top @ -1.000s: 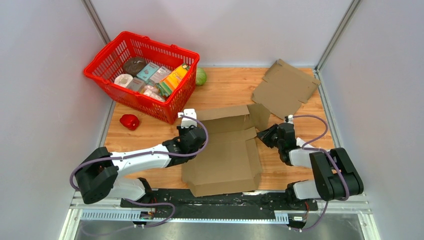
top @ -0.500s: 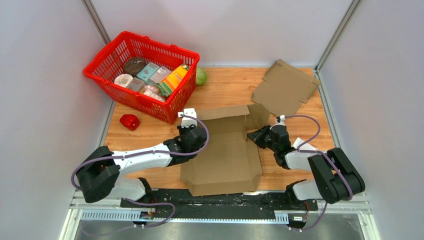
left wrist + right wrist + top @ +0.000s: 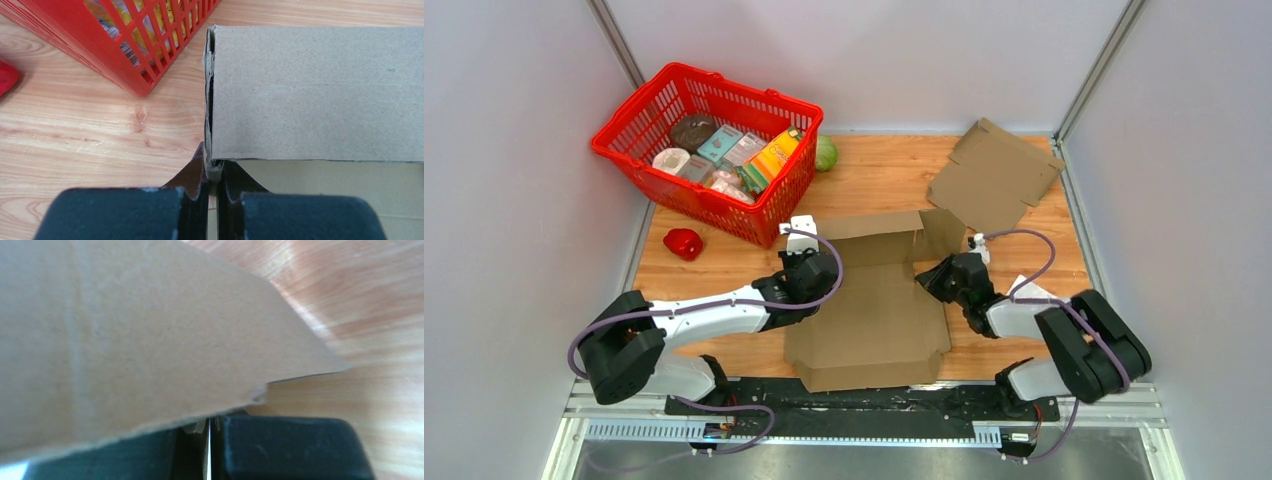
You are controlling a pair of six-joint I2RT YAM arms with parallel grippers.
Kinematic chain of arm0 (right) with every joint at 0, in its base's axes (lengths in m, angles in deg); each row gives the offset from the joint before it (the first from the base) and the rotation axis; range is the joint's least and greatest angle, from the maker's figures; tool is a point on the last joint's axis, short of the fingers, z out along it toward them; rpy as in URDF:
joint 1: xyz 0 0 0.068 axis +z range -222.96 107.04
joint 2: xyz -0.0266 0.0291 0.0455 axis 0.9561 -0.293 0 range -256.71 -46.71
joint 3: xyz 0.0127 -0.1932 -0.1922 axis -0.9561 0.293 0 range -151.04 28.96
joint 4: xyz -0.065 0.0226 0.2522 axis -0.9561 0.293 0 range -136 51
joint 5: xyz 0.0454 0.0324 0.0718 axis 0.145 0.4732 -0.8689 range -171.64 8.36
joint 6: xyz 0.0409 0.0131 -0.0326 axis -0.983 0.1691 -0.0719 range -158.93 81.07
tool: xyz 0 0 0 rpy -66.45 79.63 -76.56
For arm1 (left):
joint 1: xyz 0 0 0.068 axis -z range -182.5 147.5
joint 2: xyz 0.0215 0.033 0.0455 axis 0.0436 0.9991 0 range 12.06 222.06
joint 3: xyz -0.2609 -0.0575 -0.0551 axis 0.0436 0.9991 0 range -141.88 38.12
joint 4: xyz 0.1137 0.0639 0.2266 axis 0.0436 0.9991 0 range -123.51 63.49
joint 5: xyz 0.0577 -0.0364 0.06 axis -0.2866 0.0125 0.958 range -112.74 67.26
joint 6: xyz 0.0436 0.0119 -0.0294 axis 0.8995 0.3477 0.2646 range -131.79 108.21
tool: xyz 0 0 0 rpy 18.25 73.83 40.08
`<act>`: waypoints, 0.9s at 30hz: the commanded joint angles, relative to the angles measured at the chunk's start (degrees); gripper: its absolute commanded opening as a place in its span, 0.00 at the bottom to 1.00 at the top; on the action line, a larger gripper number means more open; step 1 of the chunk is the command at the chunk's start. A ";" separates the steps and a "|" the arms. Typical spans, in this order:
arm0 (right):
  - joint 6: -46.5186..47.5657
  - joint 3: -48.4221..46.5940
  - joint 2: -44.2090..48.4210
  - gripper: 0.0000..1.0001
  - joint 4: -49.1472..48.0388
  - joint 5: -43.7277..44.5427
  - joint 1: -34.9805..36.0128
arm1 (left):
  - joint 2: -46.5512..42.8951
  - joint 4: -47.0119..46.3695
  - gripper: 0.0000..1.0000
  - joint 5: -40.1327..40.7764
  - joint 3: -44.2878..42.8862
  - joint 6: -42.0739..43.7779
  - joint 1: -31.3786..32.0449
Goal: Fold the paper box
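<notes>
The brown paper box (image 3: 869,315) lies partly folded in the middle of the table, with its back wall raised. My left gripper (image 3: 815,274) is shut on the box's left wall; in the left wrist view its jaws (image 3: 212,172) pinch the upright cardboard edge below the box's wide panel (image 3: 315,90). My right gripper (image 3: 931,281) is shut but empty, against the box's right side flap. In the right wrist view that flap (image 3: 130,330) fills most of the picture and its lower edge runs across the closed jaws (image 3: 207,427).
A red basket (image 3: 776,203) of groceries stands at the back left, and shows in the left wrist view (image 3: 140,45). A round green vegetable (image 3: 826,153) lies beside it, a red pepper (image 3: 683,243) at the left. A second flat cardboard blank (image 3: 994,175) lies at the back right.
My right gripper has moved left toward the box with nothing in it, pushing the right side inward. The left gripper has stayed on the left wall.
</notes>
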 commanded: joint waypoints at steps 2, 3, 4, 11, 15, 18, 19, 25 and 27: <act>6.49 -2.09 17.70 0.08 23.96 3.65 -0.31 | 0.03 3.47 0.00 -3.63 2.39 0.26 -0.02; 7.89 -3.05 20.82 0.14 29.85 4.79 -0.40 | -0.94 2.34 0.00 -3.72 3.70 0.88 -0.02; 9.21 -5.06 24.50 0.29 39.83 5.67 -0.92 | -1.38 1.81 0.00 -3.63 4.41 1.58 -0.02; 15.64 -9.48 39.48 0.47 52.94 3.17 -3.30 | -3.85 0.66 0.00 -2.66 7.32 2.38 -0.02; 15.39 -8.07 35.71 0.14 45.04 -5.03 -2.51 | -3.76 -0.30 0.00 -3.27 7.58 2.20 -0.02; 13.89 -5.36 30.70 0.00 37.67 -6.53 -1.63 | -2.62 -0.05 0.00 -3.36 6.80 2.73 -0.02; 11.71 -4.30 28.34 0.00 32.68 -6.62 -1.63 | -2.36 0.04 0.00 -3.54 6.53 2.64 -0.02; 5.90 -1.05 18.40 0.00 32.63 4.18 -1.98 | -1.91 -0.13 0.00 -3.98 6.18 2.29 -0.02; 4.31 -0.17 16.72 0.00 32.90 5.95 -1.98 | -2.26 0.04 0.00 -3.80 6.53 2.29 0.06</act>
